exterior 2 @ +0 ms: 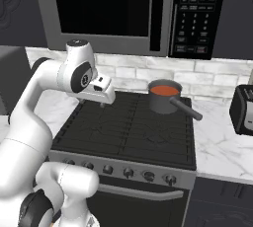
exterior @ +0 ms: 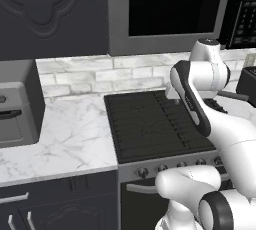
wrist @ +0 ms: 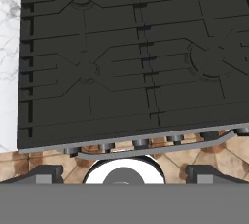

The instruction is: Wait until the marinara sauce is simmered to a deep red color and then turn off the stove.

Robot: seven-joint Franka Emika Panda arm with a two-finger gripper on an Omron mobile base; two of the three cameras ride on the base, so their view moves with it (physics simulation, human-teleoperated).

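Note:
The marinara sauce point(exterior 2: 164, 90) shows as a bright orange-red disc in a dark grey saucepan point(exterior 2: 162, 102), whose long handle point(exterior 2: 186, 108) points right and forward. The pan stands on the back right burner of the stove point(exterior 2: 129, 128). Black grates point(wrist: 131, 57) cover the stove top, and a row of dark knobs point(exterior 2: 128, 172) runs along the silver front panel. My gripper point(exterior 2: 102, 103) hovers above the front of the grates, left of the middle, well left of the pan and high over the knobs point(wrist: 141, 142). It is open, its fingertips point(wrist: 44, 173) far apart with nothing between them.
A microwave point(exterior 2: 104, 9) hangs over the stove. A grey boxy appliance point(exterior: 17, 109) sits on the marble counter point(exterior: 70, 134) to the left, and a dark toaster point(exterior 2: 243, 108) on the counter to the right. My own arm point(exterior: 200, 109) hides the pan in the left base view.

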